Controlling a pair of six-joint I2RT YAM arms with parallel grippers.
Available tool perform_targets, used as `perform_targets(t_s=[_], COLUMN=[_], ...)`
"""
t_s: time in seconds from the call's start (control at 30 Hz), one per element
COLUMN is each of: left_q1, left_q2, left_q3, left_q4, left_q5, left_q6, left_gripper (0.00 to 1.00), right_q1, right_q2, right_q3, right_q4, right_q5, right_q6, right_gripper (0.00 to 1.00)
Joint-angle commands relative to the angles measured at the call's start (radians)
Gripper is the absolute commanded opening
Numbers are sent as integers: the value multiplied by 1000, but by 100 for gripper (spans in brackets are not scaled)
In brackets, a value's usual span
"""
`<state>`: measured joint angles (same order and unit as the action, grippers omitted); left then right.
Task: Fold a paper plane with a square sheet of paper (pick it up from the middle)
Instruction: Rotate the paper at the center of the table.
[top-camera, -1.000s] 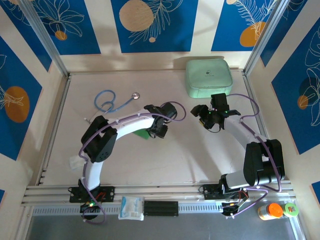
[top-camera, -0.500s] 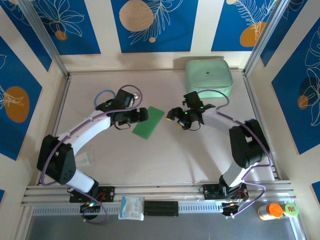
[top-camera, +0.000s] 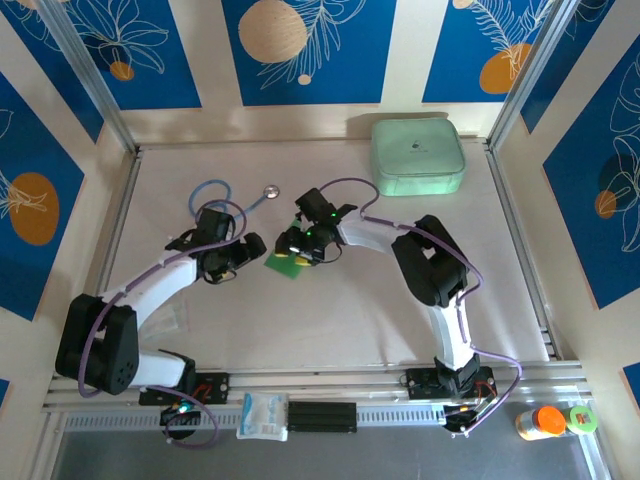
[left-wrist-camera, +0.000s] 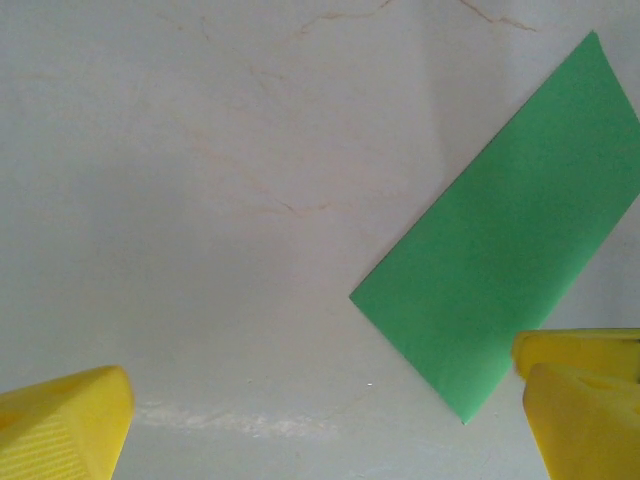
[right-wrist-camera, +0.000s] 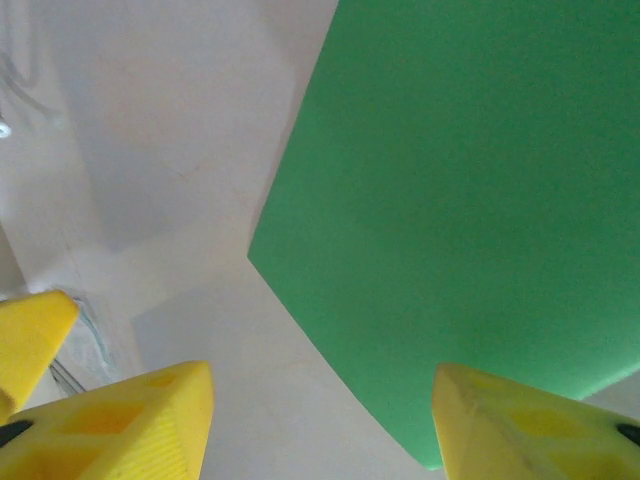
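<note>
stethoscope (top-camera: 213, 203) at the back left of the bench (top-camera: 330, 320), blue tube coiled in a loop, silver disc pointing right. just in front of it the left arm curves in from its base, and here's the left claw (top-camera: 247, 250), low over the bench and spread right out, nothing in it. on its wrist camera the yellow fingertips (left-wrist-camera: 62, 428) sit far apart at the bottom corners. bare bench lies between them, and the right-hand tip overlaps the near corner of the paper in that view. whether it touches, i can't tell.

on to the green paper (top-camera: 283, 267): near the middle of the bench, lying flat between the two claws, slanted. on the left wrist camera it's a long rectangle rather than a square, edges crisp.

right over its far end, the right claw (top-camera: 291, 249), the right arm reaching well across toward the left arm. its jaws stand partly apart and grip nothing. its wrist camera has one yellow tip over bare bench and the other over the green, the sheet's edge running between them, the paper flat underneath.

further right, at the back, a pale mint zip case (top-camera: 418, 155) sits well clear of both claws. off the bench at the near right corner, an orange-capped bottle (top-camera: 545, 422).
</note>
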<state>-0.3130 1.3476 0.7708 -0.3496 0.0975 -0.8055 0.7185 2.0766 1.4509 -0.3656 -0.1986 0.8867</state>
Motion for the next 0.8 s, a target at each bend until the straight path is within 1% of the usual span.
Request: perform_targets(t_s=[0.0,0.07,0.17,0.23,0.33,0.4,0.53,0.6,0.67,0.77], left_q1=[15,16,20,22,20,21,21,22,22,15], left_q2=[-18,-15,-12,-6,5,16,34,45,58,78], left_q3=[-8,-10,-11,-8,3,12,31,36,44,50], left_q4=[44,45,41,44,43,44,53,69,81,104], left_q5=[33,35,31,38,52,65,97,124,162,225], left_q6=[-31,-31,-32,-26,-17,-7,2,3,5,1], left_gripper=[99,99,99,99,99,99,99,99,99,99], right_q1=[3,0,-14,-21,-19,-21,-25,-21,-22,-39], right_q2=[44,51,40,37,46,22,-79,-124,-178,-251], right_q3=[59,55,17,-5,-15,-51,-102,-103,-101,-125], right_q4=[-115,-148,-185,-250,-409,-452,-448,-424,-370,-256], right_q5=[-8,-1,-33,-73,-38,-13,7,13,57,114], right_q6=[-64,-109,-234,-385,-563,-624,-714,-731,-683,-472], right_gripper=[60,60,60,59,60,60,60,60,60,60])
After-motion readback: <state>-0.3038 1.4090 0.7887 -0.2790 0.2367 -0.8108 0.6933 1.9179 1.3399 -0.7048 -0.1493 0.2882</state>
